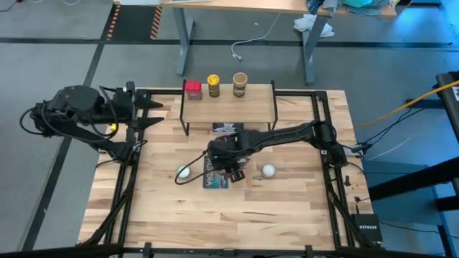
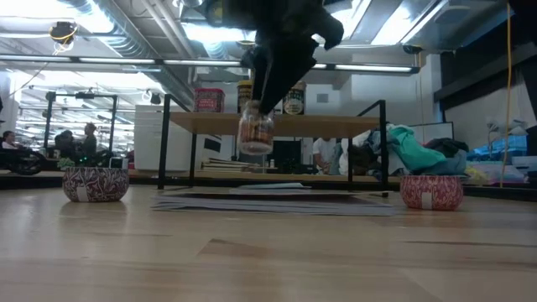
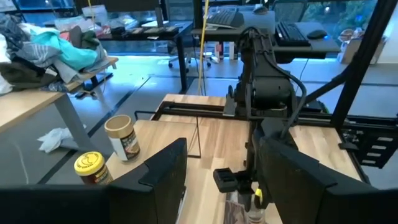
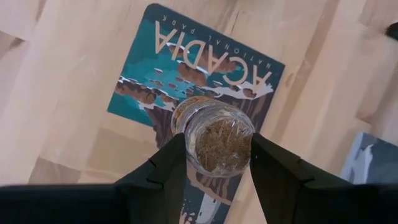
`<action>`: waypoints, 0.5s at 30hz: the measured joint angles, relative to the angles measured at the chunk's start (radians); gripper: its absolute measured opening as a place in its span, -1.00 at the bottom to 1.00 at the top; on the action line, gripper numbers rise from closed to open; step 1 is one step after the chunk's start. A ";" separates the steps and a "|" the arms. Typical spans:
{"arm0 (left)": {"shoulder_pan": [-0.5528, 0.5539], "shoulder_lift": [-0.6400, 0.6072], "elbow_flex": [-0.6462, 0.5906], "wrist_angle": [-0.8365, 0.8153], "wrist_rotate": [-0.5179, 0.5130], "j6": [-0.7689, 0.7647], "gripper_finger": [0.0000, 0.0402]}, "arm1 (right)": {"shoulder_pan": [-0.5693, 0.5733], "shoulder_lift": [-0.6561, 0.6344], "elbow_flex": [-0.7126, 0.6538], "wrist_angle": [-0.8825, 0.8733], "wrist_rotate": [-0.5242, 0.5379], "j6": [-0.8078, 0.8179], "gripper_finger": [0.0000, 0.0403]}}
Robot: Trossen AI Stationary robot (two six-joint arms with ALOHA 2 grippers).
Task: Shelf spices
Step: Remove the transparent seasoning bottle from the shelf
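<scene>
1. The tiny brownish jar [image 4: 217, 140], clear-walled and filled with a brown ground spice, hangs above the surface, pinched between the two dark fingers of the right hand [image 4: 219, 167]; in the low view the jar [image 2: 255, 132] sits clear of the wood, below the level of the shelf board.

2. It looks like a light, rigid and probably glass piece: smooth sides that could slip, and brittle if dropped or knocked on the shelf edge. The fingers press on opposite sides of its round body, which seems the sensible hold; a firm but not crushing squeeze is likely what it needs.

3. Directly beneath it lies the flat picture book [image 4: 186, 74], with its cover facing up on the surface [image 1: 287, 208].

4. Two round patterned tins rest on the wood, one [image 1: 184, 172] at about 9 o'clock of the right hand [image 1: 231, 169] and the other [image 1: 268, 170] at about 3 o'clock.

5. At 12 o'clock stands the shelf [image 1: 229, 110], already carrying the red square tin [image 1: 192, 87], the dark yellow-lidded jar [image 1: 213, 84] and the wider tan jar [image 1: 239, 84] in a row along its far edge, with free board to the right of them.

6. The left hand [image 1: 154, 113] waits at about 10 o'clock, off the surface's far-left corner, its fingers parted and holding nothing.
</scene>
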 joint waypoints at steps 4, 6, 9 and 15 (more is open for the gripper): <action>0.000 0.003 0.000 0.002 0.000 0.011 -0.02 | 0.001 0.013 -0.001 0.001 0.000 0.001 -0.21; 0.000 0.003 0.000 0.002 0.001 0.011 -0.02 | 0.001 0.017 -0.001 0.003 0.000 0.001 -0.21; 0.000 0.002 0.000 0.001 0.000 0.011 -0.02 | 0.001 0.025 -0.001 0.005 0.000 0.002 -0.21; 0.000 0.001 0.000 0.000 -0.001 0.018 -0.02 | 0.001 0.055 -0.001 0.000 0.000 0.006 -0.21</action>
